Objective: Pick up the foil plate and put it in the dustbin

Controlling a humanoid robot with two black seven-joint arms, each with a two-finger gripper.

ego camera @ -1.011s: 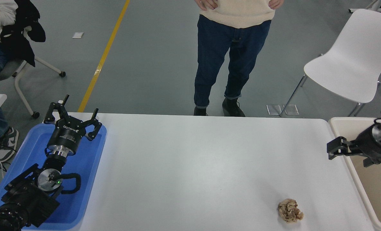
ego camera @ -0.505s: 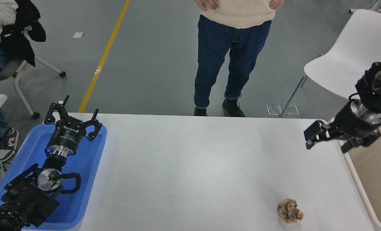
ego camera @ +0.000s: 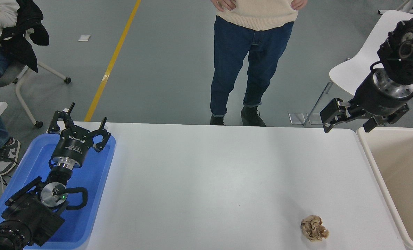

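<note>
The foil plate does not show anywhere in the head view. The dustbin (ego camera: 366, 146), a large cream bin with a smooth tan inside, stands off the table's right end, partly cut off by the picture's edge. My right gripper (ego camera: 346, 128) hangs raised above the table's far right corner, just left of the bin's far rim. Its fingers are spread open and nothing is between them. My left gripper (ego camera: 80, 125) is parked over the blue tray at the lower left, open and holding nothing.
A crumpled brown paper wad (ego camera: 314, 228) lies near the table's front right. A blue tray (ego camera: 98, 173) sits under the left arm. A person (ego camera: 253, 52) stands at the far edge. A white chair (ego camera: 359, 66) is behind the right arm.
My right arm has lifted from over the dustbin and swung up and to the left, ending high above the table's far right corner. The left arm has not moved.
</note>
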